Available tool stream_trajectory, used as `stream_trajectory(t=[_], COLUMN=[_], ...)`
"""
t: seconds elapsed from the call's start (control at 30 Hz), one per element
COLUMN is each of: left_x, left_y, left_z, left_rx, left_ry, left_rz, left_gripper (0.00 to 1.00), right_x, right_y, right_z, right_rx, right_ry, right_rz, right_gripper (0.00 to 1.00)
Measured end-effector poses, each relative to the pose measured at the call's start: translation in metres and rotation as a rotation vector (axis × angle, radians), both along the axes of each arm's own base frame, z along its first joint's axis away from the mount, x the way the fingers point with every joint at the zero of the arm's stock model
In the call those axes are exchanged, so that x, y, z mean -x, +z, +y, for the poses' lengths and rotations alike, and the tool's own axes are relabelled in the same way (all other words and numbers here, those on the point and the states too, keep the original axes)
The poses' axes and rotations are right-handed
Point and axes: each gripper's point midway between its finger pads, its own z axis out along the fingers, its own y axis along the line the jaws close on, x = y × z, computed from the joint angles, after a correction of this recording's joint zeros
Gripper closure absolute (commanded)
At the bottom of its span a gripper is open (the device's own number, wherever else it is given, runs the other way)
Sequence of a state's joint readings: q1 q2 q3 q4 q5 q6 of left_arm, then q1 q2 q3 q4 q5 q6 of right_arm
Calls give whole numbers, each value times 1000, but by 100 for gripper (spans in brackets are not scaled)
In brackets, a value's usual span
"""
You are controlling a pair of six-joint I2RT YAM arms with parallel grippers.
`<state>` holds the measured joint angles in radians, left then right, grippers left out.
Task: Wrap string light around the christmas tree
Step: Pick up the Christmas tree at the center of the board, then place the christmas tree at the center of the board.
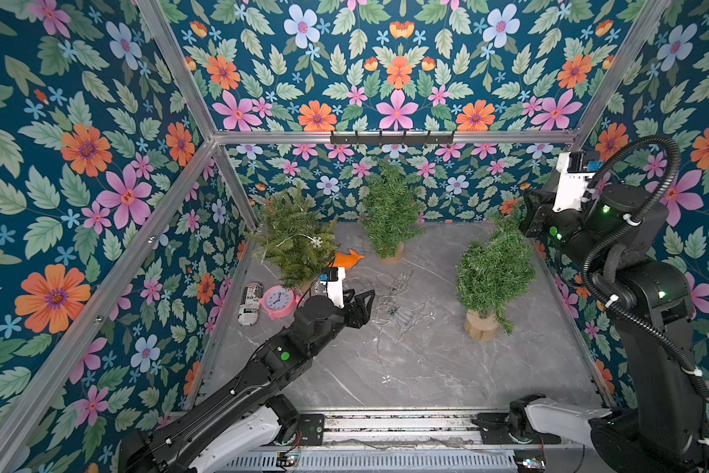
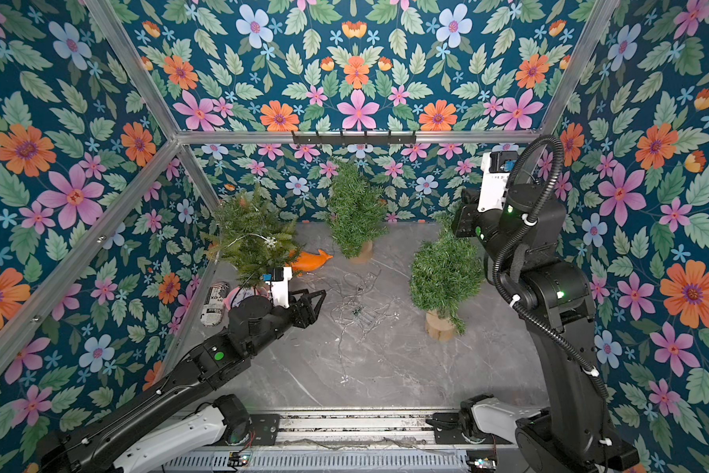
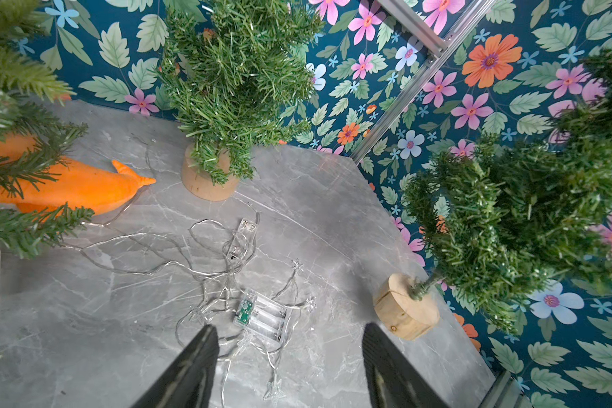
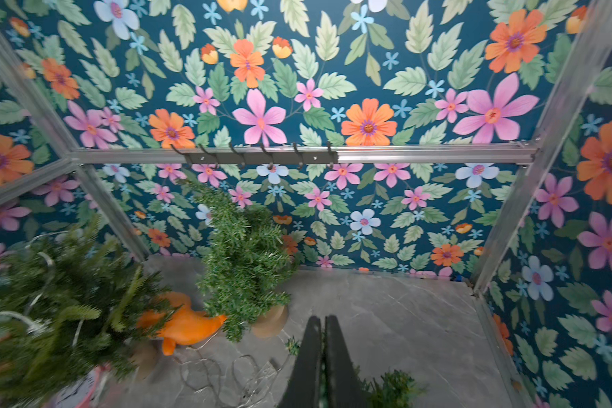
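Grey marble surface [image 1: 426,368] carries the string light [image 3: 242,240], a loose clear tangle with its battery box [image 3: 262,314]. It lies in the open between the left tree [image 1: 293,241], the back tree [image 1: 389,209] and the right tree [image 1: 494,270]. The left gripper [image 3: 290,328] hangs well above the table, left of the tangle, jaws spread wide, holding nothing. The right gripper [image 4: 322,319] sits high by the right tree's tip, jaws pressed together; whether needles are pinched I cannot tell.
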<state>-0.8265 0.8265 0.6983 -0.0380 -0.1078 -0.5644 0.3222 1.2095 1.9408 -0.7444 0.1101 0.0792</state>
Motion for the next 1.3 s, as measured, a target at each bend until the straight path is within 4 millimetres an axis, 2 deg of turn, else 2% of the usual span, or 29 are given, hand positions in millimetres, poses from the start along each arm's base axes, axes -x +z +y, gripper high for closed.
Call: stream_trajectory(t=[0.23,0.43,0.63,0.8,0.9,1.1,1.3], left_x=[1,3,6,10,13,21,26], left_y=[17,32,41,50,55,64,60], left_z=[6,19,38,59,73,101,115], left_rx=[16,35,46,58,73,108,106], left_ry=[16,57,118,189,236,320,363], left_rz=[-43,-84,-110,-135,-153,-185,-190], left_gripper=[33,34,36,36,36,35,35], right_x=[22,33,30,42,46,58,68], right_y=[23,33,24,20,22,16,8], right_z=[49,75,104,156,180,215,240], right_rx=[-16,-38,-78,-45,-23,11,20], right_ry=[194,302,397,543,595,670,726], right_rz=[-50,-70,-21,-13,-23,-25,-18], right_gripper=[100,100,100,100,100,100,100])
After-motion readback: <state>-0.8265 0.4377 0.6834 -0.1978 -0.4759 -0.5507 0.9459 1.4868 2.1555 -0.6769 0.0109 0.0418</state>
